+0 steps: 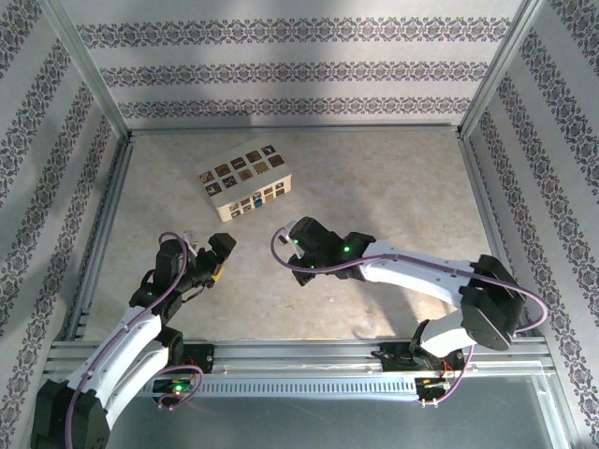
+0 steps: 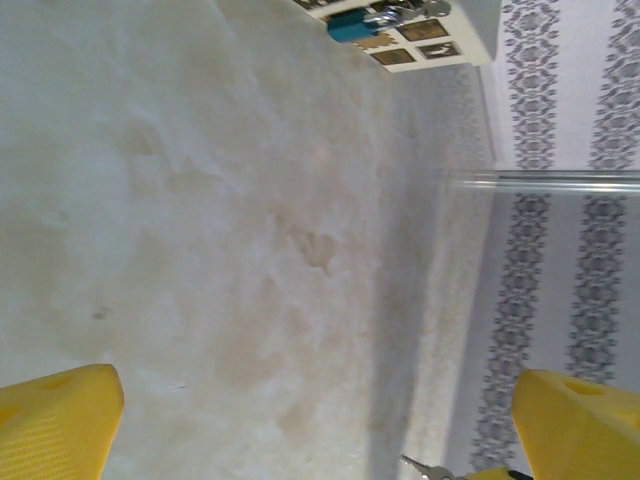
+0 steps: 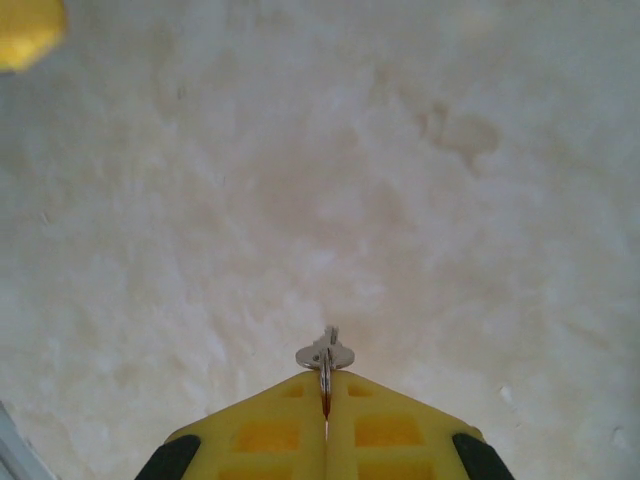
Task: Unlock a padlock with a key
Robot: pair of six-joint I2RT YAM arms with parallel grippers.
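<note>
Mottled beige table (image 3: 300,150), tiny silvery key (image 3: 325,352) in right gripper (image 3: 326,385), blue padlock (image 2: 352,25)

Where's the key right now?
Right wrist view: the key sticks out of the shut right end effector, over the table, short of the padlock.

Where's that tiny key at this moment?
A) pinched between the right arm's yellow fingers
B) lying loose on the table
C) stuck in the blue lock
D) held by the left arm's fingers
A: the right wrist view shows the key poking out from the tips of the right arm's yellow fingers, which are closed together on it.
</note>
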